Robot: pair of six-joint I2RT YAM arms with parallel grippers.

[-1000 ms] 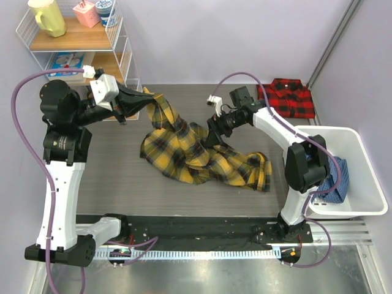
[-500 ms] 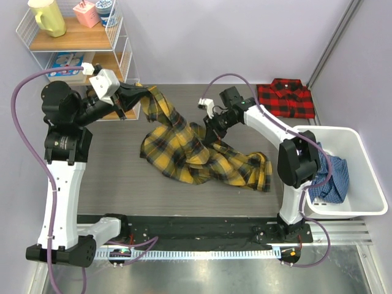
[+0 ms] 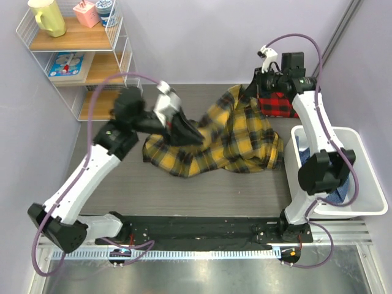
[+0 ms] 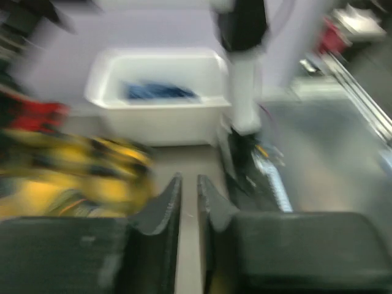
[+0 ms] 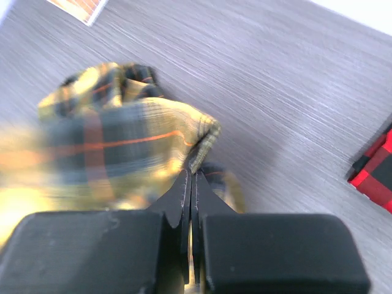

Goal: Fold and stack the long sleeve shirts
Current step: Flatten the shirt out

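The yellow plaid long sleeve shirt [image 3: 239,138] lies rumpled across the middle of the table, one end pulled up toward the back right. My right gripper [image 3: 252,92] holds that raised end. In the right wrist view it [image 5: 191,173] is shut on the shirt's hem [image 5: 205,138]. My left gripper [image 3: 187,131] hovers over the shirt's left half. In the blurred left wrist view its jaws [image 4: 188,179] stand a narrow gap apart with bare table between them and yellow cloth [image 4: 73,165] off to the left. The red-and-black shirt [image 3: 285,104] lies folded at the back right, partly behind the right arm.
A white bin [image 3: 367,211] stands at the right edge, with blue cloth [image 4: 159,92] inside it. A wire shelf [image 3: 73,43] carrying a yellow mug [image 3: 48,15] and small items stands at the back left.
The left gripper let go of the shirt's corner and swung from the back left to the table's middle. The right gripper closed on the shirt and carried it up toward the back right.
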